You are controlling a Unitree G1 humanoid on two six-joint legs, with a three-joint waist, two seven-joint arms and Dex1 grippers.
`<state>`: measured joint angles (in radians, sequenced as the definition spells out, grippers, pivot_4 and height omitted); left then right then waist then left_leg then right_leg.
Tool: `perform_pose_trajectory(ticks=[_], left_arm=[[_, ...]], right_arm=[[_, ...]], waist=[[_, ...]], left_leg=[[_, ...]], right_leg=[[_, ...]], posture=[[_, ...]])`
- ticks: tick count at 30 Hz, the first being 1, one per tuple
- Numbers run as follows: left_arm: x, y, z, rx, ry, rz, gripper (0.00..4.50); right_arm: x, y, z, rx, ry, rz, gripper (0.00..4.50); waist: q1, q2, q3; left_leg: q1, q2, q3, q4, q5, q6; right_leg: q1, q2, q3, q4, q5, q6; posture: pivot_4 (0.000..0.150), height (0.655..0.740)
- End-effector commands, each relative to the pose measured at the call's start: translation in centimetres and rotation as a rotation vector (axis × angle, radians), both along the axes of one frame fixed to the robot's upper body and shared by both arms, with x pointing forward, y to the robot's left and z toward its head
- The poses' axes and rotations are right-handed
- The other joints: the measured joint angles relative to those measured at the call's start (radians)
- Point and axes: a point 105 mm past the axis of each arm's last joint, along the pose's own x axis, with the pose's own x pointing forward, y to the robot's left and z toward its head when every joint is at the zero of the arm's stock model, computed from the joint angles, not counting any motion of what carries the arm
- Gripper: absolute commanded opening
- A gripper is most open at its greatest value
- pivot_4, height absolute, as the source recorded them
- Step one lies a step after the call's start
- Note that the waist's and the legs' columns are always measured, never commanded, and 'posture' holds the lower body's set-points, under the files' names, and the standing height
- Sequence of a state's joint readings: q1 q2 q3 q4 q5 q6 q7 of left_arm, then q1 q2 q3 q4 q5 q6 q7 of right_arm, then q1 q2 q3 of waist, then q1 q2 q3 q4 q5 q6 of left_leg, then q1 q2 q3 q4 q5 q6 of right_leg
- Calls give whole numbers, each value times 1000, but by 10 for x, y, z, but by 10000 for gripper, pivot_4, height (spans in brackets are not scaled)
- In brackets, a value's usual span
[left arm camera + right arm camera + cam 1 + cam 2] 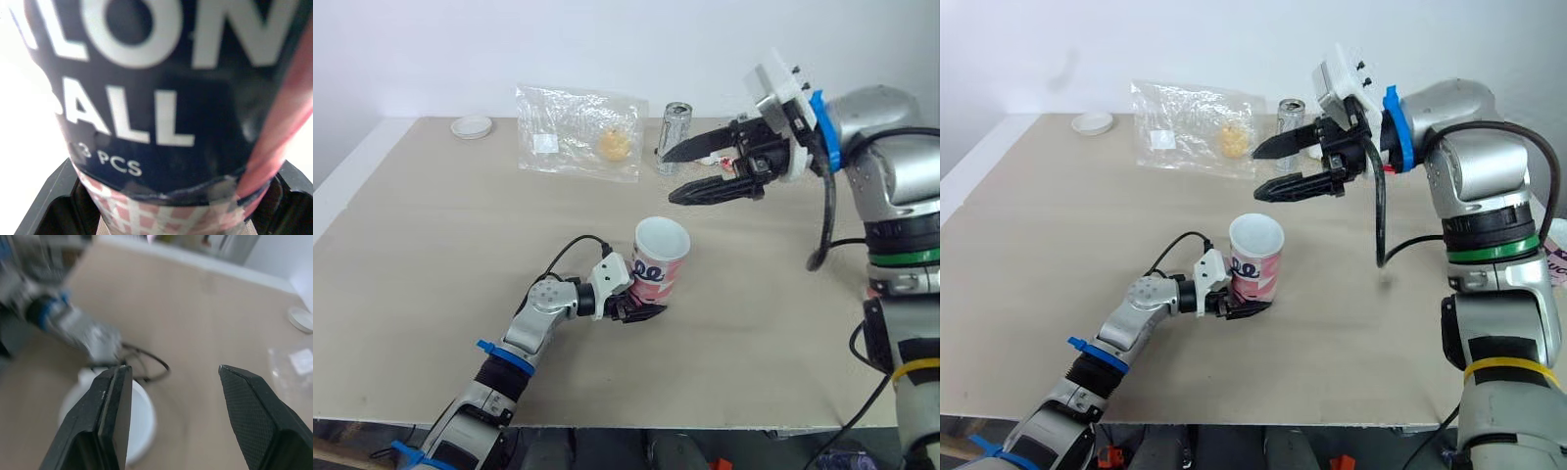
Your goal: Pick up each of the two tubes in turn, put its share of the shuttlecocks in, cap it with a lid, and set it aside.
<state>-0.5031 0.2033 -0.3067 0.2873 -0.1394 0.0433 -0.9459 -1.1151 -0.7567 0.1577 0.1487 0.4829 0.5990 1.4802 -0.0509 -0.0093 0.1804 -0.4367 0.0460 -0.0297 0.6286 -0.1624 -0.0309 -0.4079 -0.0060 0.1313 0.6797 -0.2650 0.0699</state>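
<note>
While the left arm reaches in from the near left edge, far left at the back of the desk (431, 255) lies a small white lid (472, 126). Right of it, clear plastic bag (578, 132) lying flat, something yellowish inside, can't tell what. Mid-desk: left gripper (641, 311) clamped on the lower part of the pink-and-white tube (661, 257), one finger each side. The tube is upright, its open top empty and white inside, its base at desk level; can't tell if it's lifted. Left wrist view shows the tube's dark label with white lettering right between the fingers. Just right of the bag stands a silver can (674, 137), upright at the back. Right gripper (668, 176) hangs in the air in front of it, above and beyond the pink tube, fingers wide apart, holding nothing, pointing left.
</note>
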Motion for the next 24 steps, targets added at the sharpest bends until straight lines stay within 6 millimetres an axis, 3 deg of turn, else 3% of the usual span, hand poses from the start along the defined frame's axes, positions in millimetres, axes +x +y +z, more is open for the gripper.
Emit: perform_pose_trajectory(ticks=[1, 4, 6, 24], left_arm=[[6, 10, -9, 25, 32, 49, 33442], [6, 9, -9, 26, 34, 47, 33442], [6, 9, -9, 26, 34, 45, 33442], [4, 10, -12, 29, 42, 61, 33442]], right_arm=[[-14, 5, -2, 20, 6, 19, 18540], [-13, 9, -15, -2, 32, 4, 4775], [-10, 12, -19, -10, 36, -14, 277], [6, 17, -66, -224, 50, -54, 277]], waist=[[0, 0, 0], [0, 0, 0], [-1, 0, 0], [-2, -2, -1]], left_leg=[[0, 0, 0, 0, 0, 0], [0, 0, 0, 0, 0, 0], [0, 0, 0, 0, 0, 0], [1, 0, 0, 0, 0, 0]], right_leg=[[0, 0, 0, 0, 0, 0], [0, 0, 0, 0, 0, 0], [0, 0, 0, 0, 0, 1], [0, 0, 0, 0, 0, 0]], posture=[[1500, 7400], [1500, 7400], [1500, 7400], [1500, 7400]])
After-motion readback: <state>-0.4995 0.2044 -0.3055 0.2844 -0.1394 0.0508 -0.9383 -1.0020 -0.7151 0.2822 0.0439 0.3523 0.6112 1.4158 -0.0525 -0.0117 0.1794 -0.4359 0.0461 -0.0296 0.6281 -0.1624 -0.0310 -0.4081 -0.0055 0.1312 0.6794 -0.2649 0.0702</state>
